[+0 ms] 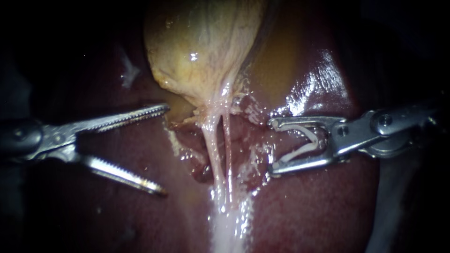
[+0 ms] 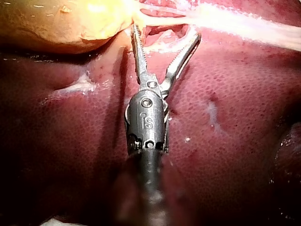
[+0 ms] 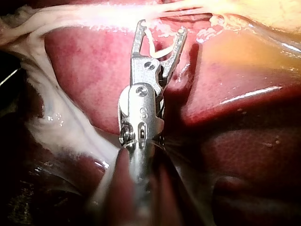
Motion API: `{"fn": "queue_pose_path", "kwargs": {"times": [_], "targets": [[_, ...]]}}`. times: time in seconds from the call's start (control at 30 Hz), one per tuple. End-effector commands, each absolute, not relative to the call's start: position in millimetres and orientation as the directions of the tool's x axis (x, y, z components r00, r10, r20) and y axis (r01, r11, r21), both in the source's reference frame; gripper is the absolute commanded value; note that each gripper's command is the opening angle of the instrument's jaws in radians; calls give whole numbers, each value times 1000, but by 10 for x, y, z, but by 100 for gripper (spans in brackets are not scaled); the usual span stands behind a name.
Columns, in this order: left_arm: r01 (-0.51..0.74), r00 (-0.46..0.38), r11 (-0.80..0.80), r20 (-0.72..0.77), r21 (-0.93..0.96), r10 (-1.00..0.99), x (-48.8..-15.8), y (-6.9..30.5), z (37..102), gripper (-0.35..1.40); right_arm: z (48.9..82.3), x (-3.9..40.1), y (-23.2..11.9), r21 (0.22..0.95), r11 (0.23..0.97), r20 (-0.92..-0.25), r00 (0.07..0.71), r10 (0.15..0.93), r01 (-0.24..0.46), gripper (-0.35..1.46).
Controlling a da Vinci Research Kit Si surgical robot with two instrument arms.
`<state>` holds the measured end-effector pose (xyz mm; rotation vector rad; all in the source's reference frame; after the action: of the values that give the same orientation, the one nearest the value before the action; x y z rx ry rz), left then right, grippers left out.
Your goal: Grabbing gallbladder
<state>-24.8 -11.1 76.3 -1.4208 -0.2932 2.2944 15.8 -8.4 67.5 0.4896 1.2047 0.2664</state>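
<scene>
The yellowish gallbladder [image 1: 201, 47] lies on the dark red liver [image 1: 318, 211]. Two pale tubes [image 1: 220, 150] run down from its neck. My left instrument [image 1: 164, 150] comes in from the left with its serrated jaws wide open and nothing between them. Its upper jaw tip is just left of the gallbladder's lower edge. In the left wrist view, the left instrument [image 2: 166, 32] points at the tissue below the gallbladder [image 2: 56, 23]. My right instrument [image 1: 272, 146] stands right of the tubes, apart from them, with a white clip [image 1: 307, 145] held between its spread jaws. The right wrist view shows the right instrument [image 3: 162, 27] and clip [image 3: 153, 44] short of the tubes [image 3: 94, 16].
Raw dissected tissue [image 1: 197, 136] surrounds the tubes under the gallbladder's neck. Pale, wet tissue [image 1: 229, 229] trails down from the tubes across the liver. Glistening liver [image 1: 314, 84] rises to the right of the gallbladder.
</scene>
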Motion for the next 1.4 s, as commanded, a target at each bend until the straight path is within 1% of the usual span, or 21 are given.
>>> {"fn": "queue_pose_path", "kwargs": {"times": [0.03,0.23,0.33,0.43,0.6,0.67,0.73,0.9,1.27,1.33,1.4], "targets": [[-244,-385,-884,-796,-400,467,-249,-112,763,87,675,158,-84,496,866,-825,344,449,59,50],[-261,-372,-845,-759,-467,534,-253,-109,764,87,675,158,-84,496,866,-825,344,449,59,50],[-272,-375,-809,-717,-522,588,-256,-107,766,81,675,158,-84,496,866,-825,344,449,59,50],[-283,-384,-788,-688,-547,616,-259,-104,769,81,675,158,-84,496,866,-825,344,449,59,50],[-295,-394,-767,-659,-570,641,-261,-97,779,76,675,158,-84,496,866,-825,344,449,60,50],[-295,-395,-764,-654,-574,645,-261,-93,784,71,675,158,-84,496,866,-825,344,449,60,50],[-307,-394,-757,-647,-578,653,-262,-90,788,71,675,158,-84,496,866,-825,344,449,60,50],[-323,-392,-745,-634,-584,667,-267,-83,798,62,675,158,-84,496,866,-825,344,449,60,50],[-348,-394,-728,-613,-590,685,-278,-70,812,30,674,158,-85,496,866,-825,344,449,60,50],[-351,-392,-724,-608,-594,690,-279,-68,813,27,674,158,-85,496,866,-825,344,449,60,50],[-352,-397,-723,-605,-594,690,-279,-65,814,29,674,158,-85,496,866,-825,344,449,60,50]]}}
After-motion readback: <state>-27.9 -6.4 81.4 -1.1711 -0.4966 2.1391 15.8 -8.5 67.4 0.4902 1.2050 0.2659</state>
